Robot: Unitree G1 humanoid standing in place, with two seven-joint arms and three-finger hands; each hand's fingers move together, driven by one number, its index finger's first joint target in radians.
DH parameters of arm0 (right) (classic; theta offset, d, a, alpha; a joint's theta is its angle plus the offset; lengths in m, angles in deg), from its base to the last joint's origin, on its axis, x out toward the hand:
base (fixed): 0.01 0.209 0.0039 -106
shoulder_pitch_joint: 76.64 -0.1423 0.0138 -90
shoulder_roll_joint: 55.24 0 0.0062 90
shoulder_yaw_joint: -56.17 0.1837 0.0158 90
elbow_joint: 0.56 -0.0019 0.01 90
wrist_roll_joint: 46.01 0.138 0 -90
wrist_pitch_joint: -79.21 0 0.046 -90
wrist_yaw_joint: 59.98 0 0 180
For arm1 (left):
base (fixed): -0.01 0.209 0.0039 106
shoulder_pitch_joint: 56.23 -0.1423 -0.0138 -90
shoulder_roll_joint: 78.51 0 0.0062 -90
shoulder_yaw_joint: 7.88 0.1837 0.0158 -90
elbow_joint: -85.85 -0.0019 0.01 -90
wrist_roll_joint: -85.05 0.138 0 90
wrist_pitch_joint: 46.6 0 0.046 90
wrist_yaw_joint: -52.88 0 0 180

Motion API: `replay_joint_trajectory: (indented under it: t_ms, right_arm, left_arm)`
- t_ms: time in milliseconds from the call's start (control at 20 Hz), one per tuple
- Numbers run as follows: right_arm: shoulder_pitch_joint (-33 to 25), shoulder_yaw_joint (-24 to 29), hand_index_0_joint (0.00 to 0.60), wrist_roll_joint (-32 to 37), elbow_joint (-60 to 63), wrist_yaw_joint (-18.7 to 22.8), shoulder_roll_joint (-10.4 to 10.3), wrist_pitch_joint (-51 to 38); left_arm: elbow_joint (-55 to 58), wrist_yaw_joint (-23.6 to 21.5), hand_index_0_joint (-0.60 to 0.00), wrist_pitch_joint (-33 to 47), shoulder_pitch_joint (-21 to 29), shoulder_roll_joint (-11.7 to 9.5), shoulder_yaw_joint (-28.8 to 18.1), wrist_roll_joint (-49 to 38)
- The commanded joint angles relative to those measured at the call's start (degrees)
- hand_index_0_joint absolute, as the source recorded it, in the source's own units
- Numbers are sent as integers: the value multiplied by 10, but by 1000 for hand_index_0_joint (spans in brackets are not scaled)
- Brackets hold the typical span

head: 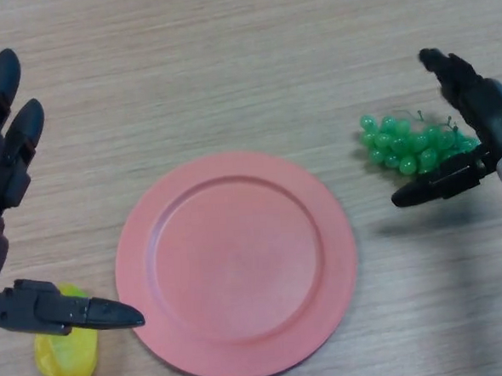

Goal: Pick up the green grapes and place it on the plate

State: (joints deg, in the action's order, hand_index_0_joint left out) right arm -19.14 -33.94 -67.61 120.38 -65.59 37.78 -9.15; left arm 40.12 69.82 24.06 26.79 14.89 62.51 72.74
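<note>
R hand (473, 132) spread round green grapes (406, 144); plate (324, 260) w/ yellow fruit (61, 361) beside L hand (11, 168), spread.

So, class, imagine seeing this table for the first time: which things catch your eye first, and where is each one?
The round pink plate dominates the middle of the wooden table, with nothing on it. To its right lies the bunch of green grapes, framed by the open black right hand. At the lower left, a small yellow object sits partly under the open left hand.
</note>
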Motion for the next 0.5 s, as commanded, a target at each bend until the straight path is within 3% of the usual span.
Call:
replay_joint_trajectory:
  t_ms: [50,300,400,500]
  right_arm:
    - [-35,12,600,-47,-6,51,23,-65]
    - [-17,12,600,-125,4,54,27,-93]
    - [-9,21,600,-112,-36,38,19,-77]
    - [9,37,600,-43,-141,-8,-9,-1]
  left_arm:
    - [38,1,0,103,-4,-4,-39,-6]
    - [38,-2,0,117,-12,5,-36,7]
    - [38,-4,0,119,-14,7,-36,4]
    - [41,-5,0,117,-16,7,-37,3]
